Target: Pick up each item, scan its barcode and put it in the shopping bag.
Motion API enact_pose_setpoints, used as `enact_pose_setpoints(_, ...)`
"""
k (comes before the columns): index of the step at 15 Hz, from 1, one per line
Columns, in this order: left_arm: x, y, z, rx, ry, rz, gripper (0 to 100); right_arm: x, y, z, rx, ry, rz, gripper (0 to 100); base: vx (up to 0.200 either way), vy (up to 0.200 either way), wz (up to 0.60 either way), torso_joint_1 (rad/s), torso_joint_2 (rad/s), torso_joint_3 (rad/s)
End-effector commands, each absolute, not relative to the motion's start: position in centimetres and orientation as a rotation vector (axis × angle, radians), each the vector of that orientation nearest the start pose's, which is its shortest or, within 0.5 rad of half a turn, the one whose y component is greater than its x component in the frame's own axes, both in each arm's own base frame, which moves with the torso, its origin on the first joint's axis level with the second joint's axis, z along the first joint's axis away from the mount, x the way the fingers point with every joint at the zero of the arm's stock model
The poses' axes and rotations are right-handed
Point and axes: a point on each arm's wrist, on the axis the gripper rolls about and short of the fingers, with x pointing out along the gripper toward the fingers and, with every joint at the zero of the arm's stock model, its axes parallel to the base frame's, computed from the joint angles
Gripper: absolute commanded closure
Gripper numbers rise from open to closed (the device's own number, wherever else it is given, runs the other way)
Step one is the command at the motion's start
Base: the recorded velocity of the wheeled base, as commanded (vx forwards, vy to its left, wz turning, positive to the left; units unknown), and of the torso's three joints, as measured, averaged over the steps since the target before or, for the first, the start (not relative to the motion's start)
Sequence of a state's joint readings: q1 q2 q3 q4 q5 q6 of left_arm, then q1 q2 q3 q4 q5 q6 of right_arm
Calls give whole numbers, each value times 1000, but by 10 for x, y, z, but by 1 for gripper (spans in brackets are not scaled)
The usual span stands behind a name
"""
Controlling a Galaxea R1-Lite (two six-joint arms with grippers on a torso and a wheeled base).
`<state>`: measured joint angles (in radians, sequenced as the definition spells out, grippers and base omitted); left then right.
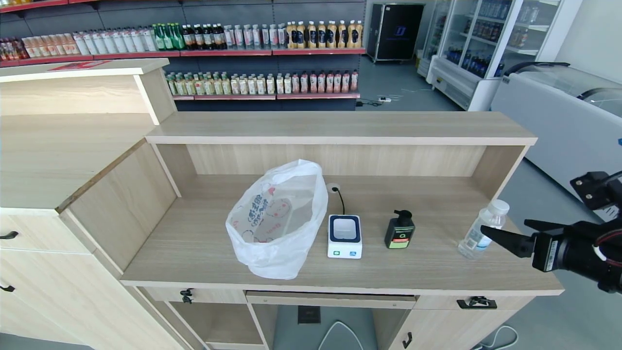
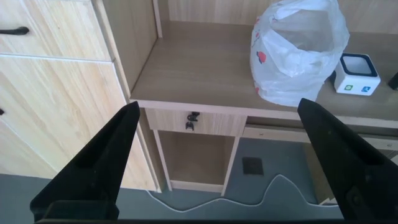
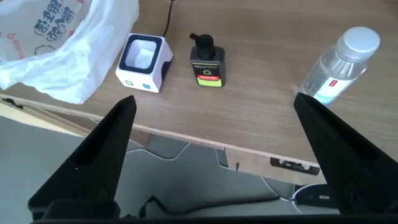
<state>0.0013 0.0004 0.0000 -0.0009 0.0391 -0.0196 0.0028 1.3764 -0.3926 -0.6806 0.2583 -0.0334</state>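
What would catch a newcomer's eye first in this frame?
The white shopping bag standing open at the middle of the wooden counter, with the scanner close beside it. Further right stand a dark pump bottle and a clear water bottle near the counter's end, where the right hand hangs open beside it.

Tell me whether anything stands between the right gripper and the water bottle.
Nothing visible does. The open right gripper hangs near the counter's right end, with a finger tip overlapping the water bottle in view. The pump bottle stands aside, by the scanner.
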Motion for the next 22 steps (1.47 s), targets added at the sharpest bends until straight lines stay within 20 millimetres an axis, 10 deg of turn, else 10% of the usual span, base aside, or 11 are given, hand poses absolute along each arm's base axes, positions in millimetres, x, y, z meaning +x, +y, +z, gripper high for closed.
enact_pose_setpoints(1,-23,1,76,-20,-2,41,0,220,-8,131,28,363,219,0,0,0,0,0,0,0)
enact_pose_setpoints(10,-23,1,75,-20,0,41,0,285,-37,80,-90,382,213,0,0,0,0,0,0,0)
enact_pose_setpoints(22,-23,1,76,-20,-2,41,0,347,-22,39,-76,395,364,0,0,0,0,0,0,0)
